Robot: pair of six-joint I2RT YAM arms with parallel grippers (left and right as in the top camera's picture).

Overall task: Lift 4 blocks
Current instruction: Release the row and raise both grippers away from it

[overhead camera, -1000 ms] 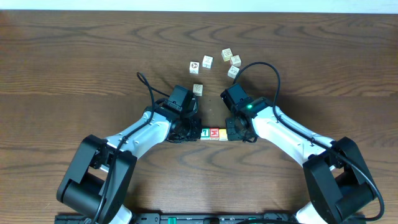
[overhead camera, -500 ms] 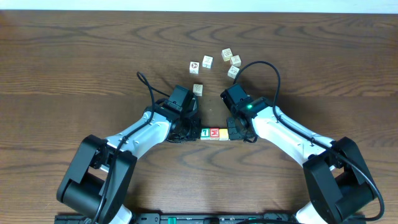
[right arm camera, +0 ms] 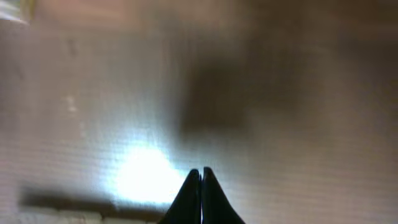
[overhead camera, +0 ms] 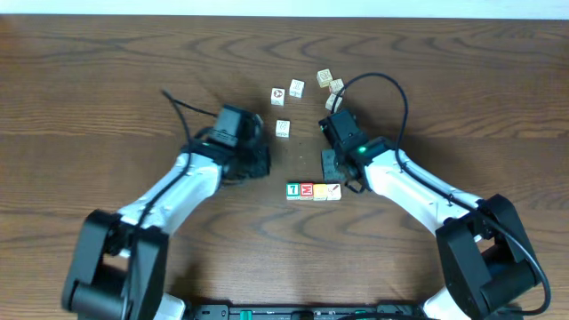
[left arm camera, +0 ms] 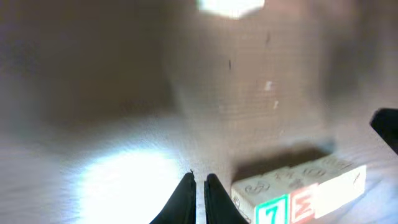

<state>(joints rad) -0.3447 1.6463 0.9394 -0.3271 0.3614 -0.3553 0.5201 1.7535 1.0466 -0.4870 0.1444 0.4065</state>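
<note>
The 4 blocks lie side by side in a row on the table: green (overhead camera: 292,191), red (overhead camera: 307,191), yellow-orange (overhead camera: 320,192) and white with a dark diagonal (overhead camera: 334,191). My left gripper (overhead camera: 259,167) is shut and empty, up and to the left of the row, apart from it. In the left wrist view its fingertips (left arm camera: 199,181) are pressed together, with the green block (left arm camera: 271,212) and the red block (left arm camera: 303,205) to their right. My right gripper (overhead camera: 339,178) hangs just behind the row's right end, shut on nothing (right arm camera: 201,172).
Several cream picture cubes are scattered behind the arms, among them one (overhead camera: 283,128) between the two wrists, one (overhead camera: 278,93) further back and one (overhead camera: 324,77) near the right arm's cable. One cream cube (right arm camera: 12,9) shows at the right wrist view's top left corner.
Both grippers have drawn back from the ends of the row. The left arm swung up and left, the right arm moved up. The white block, hidden before, now shows.
</note>
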